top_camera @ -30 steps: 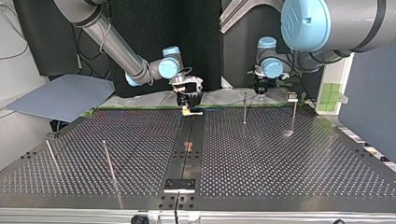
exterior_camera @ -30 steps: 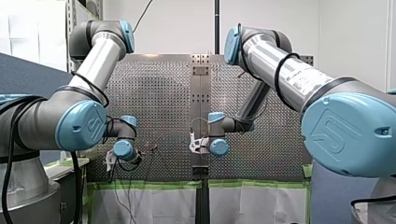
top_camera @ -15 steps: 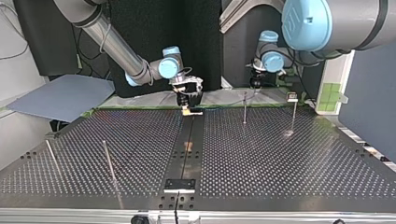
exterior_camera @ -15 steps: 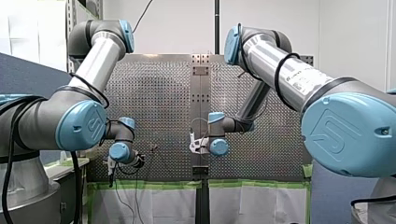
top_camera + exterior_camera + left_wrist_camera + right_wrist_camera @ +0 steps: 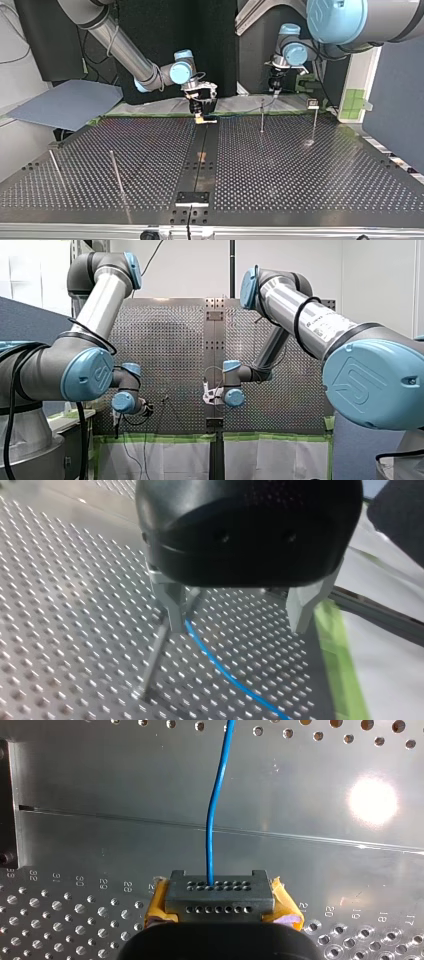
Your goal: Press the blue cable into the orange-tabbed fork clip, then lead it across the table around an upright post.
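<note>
The blue cable [image 5: 212,820] runs away over the table from a black block with rows of holes and orange tabs, the clip [image 5: 220,895], which sits right at my right gripper. In the top view that right gripper [image 5: 202,111] hangs over the clip [image 5: 206,120] at the table's far edge. My left gripper [image 5: 240,625] is open above the table with nothing held. The cable [image 5: 225,672] hangs above the plate under it, passing close to one metal finger [image 5: 175,612]. A thin upright post [image 5: 154,657] stands just beside that finger. In the top view my left gripper [image 5: 275,87] hovers behind a post [image 5: 261,116].
A second post [image 5: 314,120] with a small head stands further toward the top view's right. Two slanted rods [image 5: 116,172] stand at the near left. Green tape [image 5: 340,655] marks the plate's edge beside my left gripper. A grey sheet [image 5: 65,102] lies off the table's left.
My left gripper has risen off the table's far edge and drifted toward the top view's right, staying open. My right arm has not moved.
</note>
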You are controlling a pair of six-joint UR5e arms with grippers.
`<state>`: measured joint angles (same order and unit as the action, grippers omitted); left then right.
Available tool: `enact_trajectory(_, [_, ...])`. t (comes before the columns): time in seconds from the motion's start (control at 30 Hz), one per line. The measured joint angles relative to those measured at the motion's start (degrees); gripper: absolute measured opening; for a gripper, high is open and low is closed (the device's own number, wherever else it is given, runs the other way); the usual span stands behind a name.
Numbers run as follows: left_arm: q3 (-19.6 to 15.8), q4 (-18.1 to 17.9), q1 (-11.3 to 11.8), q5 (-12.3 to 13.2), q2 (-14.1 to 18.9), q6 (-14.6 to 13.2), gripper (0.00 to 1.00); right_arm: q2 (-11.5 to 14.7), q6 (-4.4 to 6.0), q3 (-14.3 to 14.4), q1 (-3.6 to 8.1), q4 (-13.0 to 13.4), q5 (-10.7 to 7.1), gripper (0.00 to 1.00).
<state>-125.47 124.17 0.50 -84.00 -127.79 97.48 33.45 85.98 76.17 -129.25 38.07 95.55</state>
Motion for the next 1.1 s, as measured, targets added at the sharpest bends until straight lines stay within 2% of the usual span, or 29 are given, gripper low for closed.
enact_trajectory(0.13, [-1.08,-1.78,-0.36,1.25,1.67,-0.54,1.0,-0.01,0.06,0.0,0.0,-0.02,0.0,0.0])
enact_trajectory(0.33, [-1.7,-3.88,-0.71,2.62,2.14,-1.81,1.0,-0.01,0.17,-0.01,0.0,-0.03,0.0,0.0])
enact_trajectory(1.1, [-1.77,-5.4,-0.87,2.49,2.17,-0.14,1.0,-0.01,0.41,-0.01,0.02,-0.24,-0.01,0.0])
